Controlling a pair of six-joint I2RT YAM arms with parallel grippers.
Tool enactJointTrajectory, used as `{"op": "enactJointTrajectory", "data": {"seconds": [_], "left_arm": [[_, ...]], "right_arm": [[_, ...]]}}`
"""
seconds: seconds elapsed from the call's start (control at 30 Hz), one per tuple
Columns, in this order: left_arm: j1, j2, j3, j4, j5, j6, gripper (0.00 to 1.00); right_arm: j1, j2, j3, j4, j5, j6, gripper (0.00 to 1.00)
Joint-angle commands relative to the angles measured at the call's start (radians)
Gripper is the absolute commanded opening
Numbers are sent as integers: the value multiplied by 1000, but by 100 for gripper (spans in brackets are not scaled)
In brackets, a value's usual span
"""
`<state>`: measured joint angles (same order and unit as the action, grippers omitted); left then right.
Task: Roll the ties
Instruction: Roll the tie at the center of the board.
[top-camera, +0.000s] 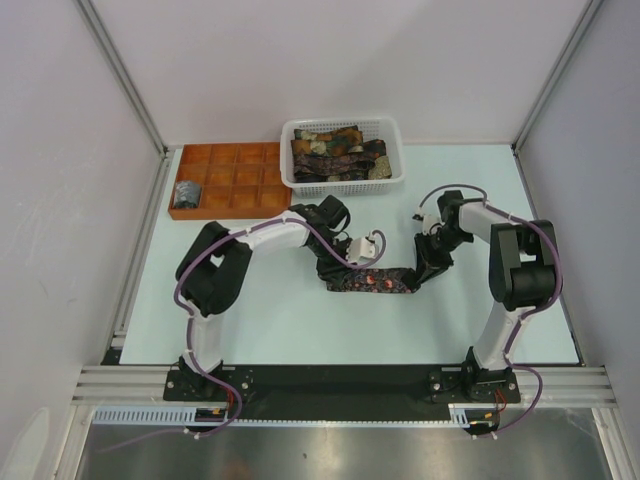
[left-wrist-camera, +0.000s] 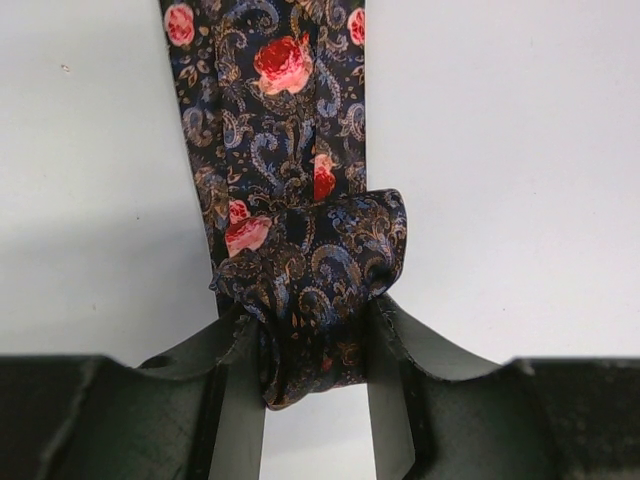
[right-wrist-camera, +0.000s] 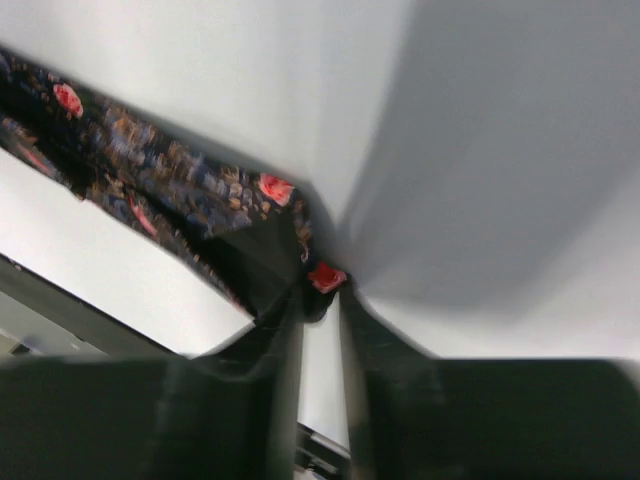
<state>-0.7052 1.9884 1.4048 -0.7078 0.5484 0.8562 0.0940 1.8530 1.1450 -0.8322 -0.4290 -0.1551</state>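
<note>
Two tools (top-camera: 352, 262) (top-camera: 418, 272), one tie (top-camera: 375, 282) gripped

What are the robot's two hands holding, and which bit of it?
Both hold the same dark rose-patterned tie. The left gripper has its fingers around the small rolled-up end. The right gripper pinches the tie's other end, lifted a little.

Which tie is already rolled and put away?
The dark rolled tie in the orange tray, left column. The ties in the white basket lie loose, and the rose-patterned tie is stretched between both grippers.
</note>
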Motion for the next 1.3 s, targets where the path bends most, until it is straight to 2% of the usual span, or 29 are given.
{"op": "enactJointTrajectory", "data": {"seconds": [0.0, 0.07, 0.2, 0.27, 0.37, 0.43, 0.47, 0.73, 1.27], "left_arm": [[-8, 16, 17, -24, -28, 18, 20], [-10, 26, 13, -24, -28, 17, 20], [-11, 46, 36, -41, -31, 17, 21], [-11, 55, 42, -42, -34, 12, 22], [-10, 61, 52, -51, -31, 12, 22], [-10, 64, 57, -61, -28, 12, 23], [-10, 69, 60, -62, -28, 12, 23], [-10, 78, 72, -67, -33, 6, 24], [-10, 78, 74, -61, -34, -11, 26]], "right_arm": [[-56, -30, 73, -28, -63, -18, 33], [-86, -57, 71, -22, -172, 8, 39], [-86, -123, 24, 74, -402, 132, 41], [-79, -126, -17, 190, -473, 254, 41], [2, -126, -76, 363, -540, 383, 42], [58, -112, -111, 462, -557, 454, 41], [71, -104, -151, 582, -568, 503, 41], [199, 2, -205, 904, -560, 696, 41], [262, 45, -240, 956, -536, 712, 40]]}}
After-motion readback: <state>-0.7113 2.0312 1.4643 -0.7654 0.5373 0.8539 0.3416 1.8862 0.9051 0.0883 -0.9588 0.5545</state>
